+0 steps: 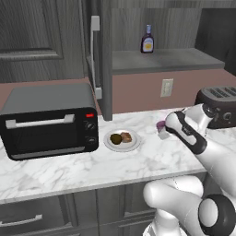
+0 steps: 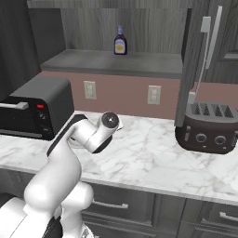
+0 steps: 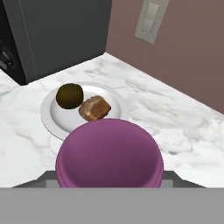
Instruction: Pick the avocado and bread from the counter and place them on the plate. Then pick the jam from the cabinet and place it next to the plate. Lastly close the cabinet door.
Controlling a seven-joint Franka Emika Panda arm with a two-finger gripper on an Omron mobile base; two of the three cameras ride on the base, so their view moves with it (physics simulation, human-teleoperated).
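Gripper around jam (half-open)

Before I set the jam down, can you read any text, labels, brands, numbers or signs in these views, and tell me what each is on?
No readable text anywhere.
Yellow label on the dark bottle on the cabinet shelf: too small and blurred to read.
Toaster oven: red indicator and knobs, no legible marks.
Toaster: dials, no legible marks.
Jam in the gripper: no label shows.
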